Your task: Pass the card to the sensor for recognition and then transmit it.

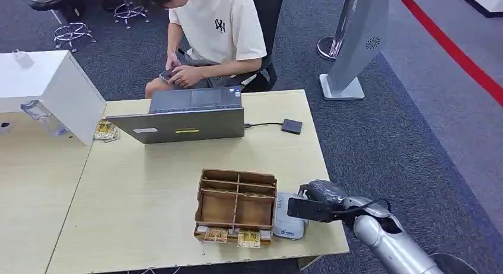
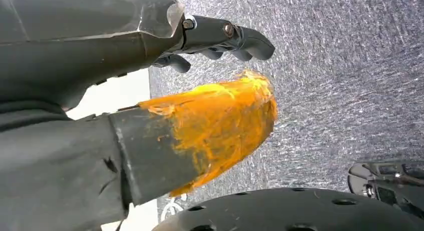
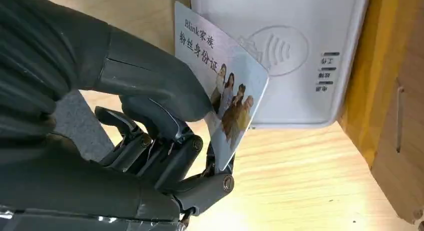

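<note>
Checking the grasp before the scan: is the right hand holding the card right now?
Yes, the right hand pinches the card between thumb and fingers, its printed face tilted over the white card reader.

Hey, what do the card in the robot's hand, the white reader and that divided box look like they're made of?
Card: probably glossy plastic, thin and stiff with a printed photo. Reader: likely smooth matte white plastic, moulded with rounded edges. Box: seemingly unfinished thin wood or brown board, with flat slotted partitions.
</note>
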Available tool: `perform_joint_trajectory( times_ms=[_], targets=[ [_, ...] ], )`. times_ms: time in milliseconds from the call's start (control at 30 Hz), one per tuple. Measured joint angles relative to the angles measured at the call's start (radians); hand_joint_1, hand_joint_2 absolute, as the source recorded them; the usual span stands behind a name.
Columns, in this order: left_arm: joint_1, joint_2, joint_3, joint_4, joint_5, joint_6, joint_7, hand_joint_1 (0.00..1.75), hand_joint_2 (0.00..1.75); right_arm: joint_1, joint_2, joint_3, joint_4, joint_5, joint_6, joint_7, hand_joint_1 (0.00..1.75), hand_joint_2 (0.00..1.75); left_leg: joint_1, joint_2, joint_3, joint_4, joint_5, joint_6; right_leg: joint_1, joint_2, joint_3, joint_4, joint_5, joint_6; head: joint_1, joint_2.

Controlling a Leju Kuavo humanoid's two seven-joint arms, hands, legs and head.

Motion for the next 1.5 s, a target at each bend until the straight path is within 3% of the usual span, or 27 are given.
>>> perform_joint_trajectory(
  times_ms=[200, 333, 567, 733, 933, 1067, 1233, 1500],
  targets=[
    [0.002, 0.0, 0.013, 0.0, -0.003, 0.007, 0.0, 0.0, 0.0, 0.012, 0.013, -0.022, -0.014, 0.008, -0.029, -0.002, 1.75, 1.75, 0.0, 0.0, 0.0, 0.0, 0.0, 0.0, 0.0, 0.0, 0.0, 0.0, 0.0, 0.0, 0.0, 0.0],
    [0.002, 0.0, 0.014, 0.0, 0.0, 0.019, 0.0, 0.0, 0.0, 0.032, 0.039, -0.064, -0.049, 0.029, -0.102, -0.02, 1.75, 1.75, 0.0, 0.0, 0.0, 0.0, 0.0, 0.0, 0.0, 0.0, 0.0, 0.0, 0.0, 0.0, 0.0, 0.0],
    [0.002, -0.003, 0.014, 0.0, 0.005, 0.054, 0.0, 0.0, 0.0, 0.085, 0.178, -0.167, -0.165, 0.146, -0.365, -0.064, 1.75, 1.75, 0.0, 0.0, 0.0, 0.0, 0.0, 0.0, 0.0, 0.0, -0.001, 0.0, 0.0, 0.0, 0.0, 0.0],
    [0.001, -0.003, 0.005, 0.0, 0.005, 0.053, 0.0, 0.0, 0.0, 0.121, 0.263, -0.231, -0.26, 0.305, -0.574, -0.093, 1.75, 1.75, 0.0, 0.0, 0.0, 0.0, 0.0, 0.0, 0.0, 0.001, -0.001, 0.0, 0.0, 0.0, 0.0, 0.0],
    [-0.003, -0.003, -0.018, 0.0, -0.027, 0.043, -0.005, 0.0, 0.0, 0.142, 0.332, -0.264, -0.34, 0.471, -0.736, -0.108, 1.75, 1.75, 0.0, 0.001, 0.0, 0.0, 0.0, 0.0, 0.0, 0.001, -0.001, 0.0, 0.0, 0.0, 0.0, 0.0],
    [-0.007, -0.002, -0.036, 0.0, -0.051, 0.041, -0.009, 0.0, 0.0, 0.13, 0.373, -0.262, -0.359, 0.533, -0.791, -0.114, 1.75, 1.75, 0.0, 0.001, 0.0, 0.0, 0.0, 0.0, 0.0, 0.001, 0.0, 0.0, 0.0, 0.0, 0.0, 0.0],
    [-0.018, 0.002, -0.063, 0.001, -0.074, 0.043, -0.019, 0.0, 0.0, 0.061, 0.427, -0.226, -0.346, 0.62, -0.802, -0.116, 1.75, 1.75, 0.001, 0.001, 0.0, 0.0, 0.001, -0.001, 0.0, 0.001, -0.001, 0.001, 0.0, 0.0, 0.0, 0.0],
    [-0.041, 0.008, -0.107, 0.005, -0.113, 0.039, -0.019, 0.0, 0.0, -0.111, 0.515, -0.14, -0.185, 0.692, -0.803, -0.104, 1.75, 1.75, 0.001, 0.001, 0.0, 0.0, 0.002, -0.001, 0.0, 0.001, 0.0, 0.002, 0.0, -0.001, 0.001, 0.0]
  ],
)
